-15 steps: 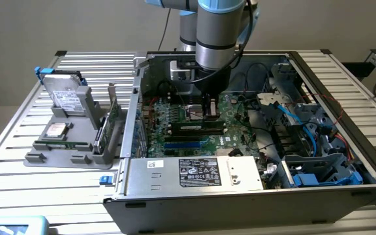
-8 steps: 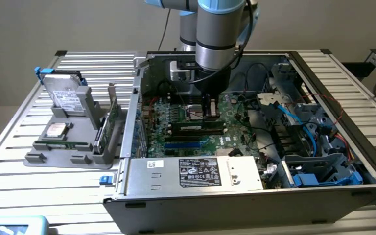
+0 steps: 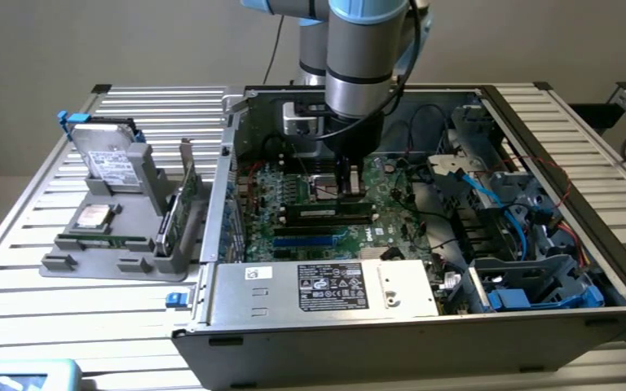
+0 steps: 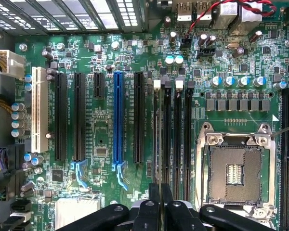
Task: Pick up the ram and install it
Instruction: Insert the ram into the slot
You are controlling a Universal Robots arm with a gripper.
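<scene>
Ram (image 4: 160, 144) looks pinched edge-on in our closed jaws over the motherboard (image 4: 101, 144) slots (image 4: 177, 144); we should hold it level and square, pressing both ends evenly.

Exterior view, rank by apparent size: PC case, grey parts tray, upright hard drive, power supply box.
1. PC case
2. power supply box and grey parts tray: look alike, supply nearer camera, unranked
3. upright hard drive

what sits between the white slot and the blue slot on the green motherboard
In the wrist view, between the long white slot and the long blue slot stand two long black slots and one short black slot.
</scene>
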